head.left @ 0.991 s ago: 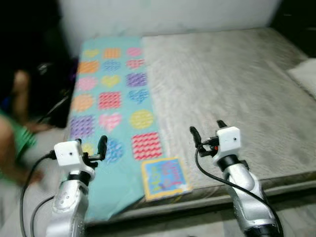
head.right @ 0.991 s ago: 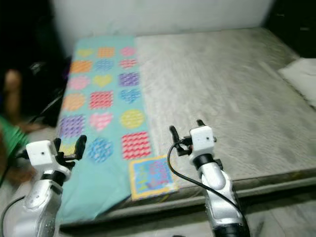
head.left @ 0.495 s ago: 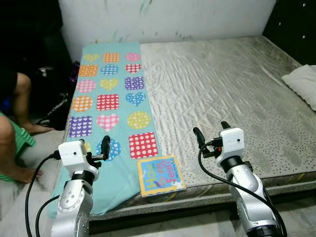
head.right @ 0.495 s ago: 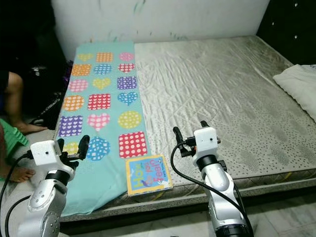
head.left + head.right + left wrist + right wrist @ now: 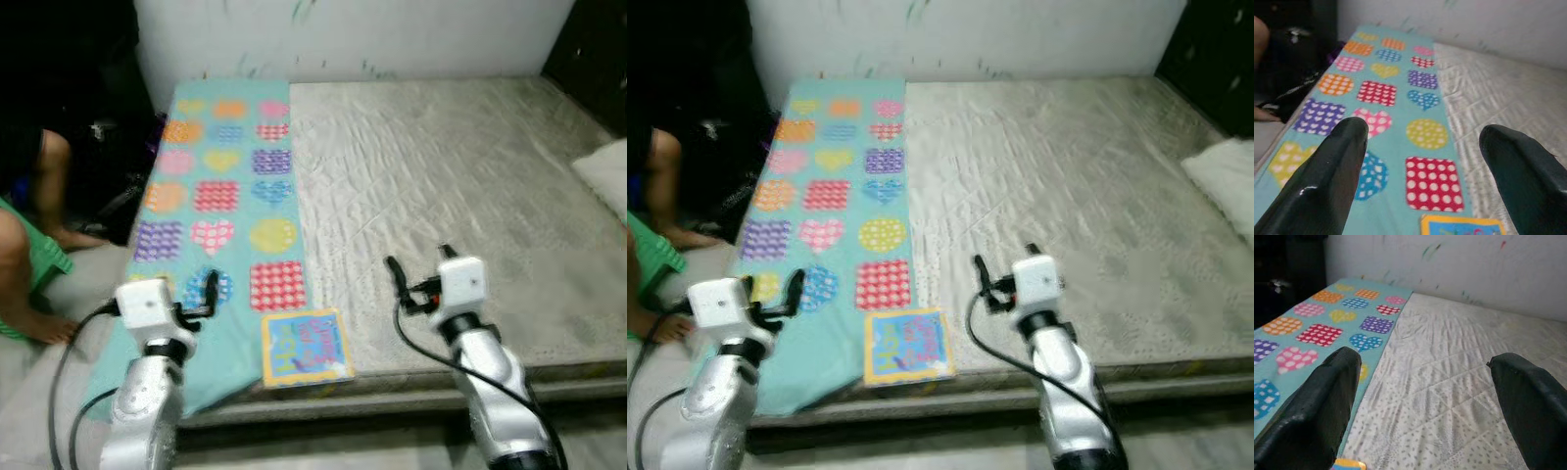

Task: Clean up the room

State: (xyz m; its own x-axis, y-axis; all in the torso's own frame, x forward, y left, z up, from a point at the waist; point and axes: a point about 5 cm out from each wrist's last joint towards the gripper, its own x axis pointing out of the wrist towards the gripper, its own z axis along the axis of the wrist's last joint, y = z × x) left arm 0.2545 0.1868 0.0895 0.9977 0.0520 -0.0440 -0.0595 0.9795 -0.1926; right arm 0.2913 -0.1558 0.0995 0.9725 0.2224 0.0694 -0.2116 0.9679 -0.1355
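whole view shifted slightly and blurred since half a second ago, so camera and grippers moved: book [image 5: 307,346] unmoved at lower centre on mattress [image 5: 470,196] edge, left gripper [image 5: 184,297] and right gripper [image 5: 419,271] both spread, empty, pickup pending

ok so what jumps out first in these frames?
The turquoise blanket with bright dotted hearts and squares, running down the left side of the grey mattress. A colourful book lies at the near edge, between the open left gripper and open right gripper.
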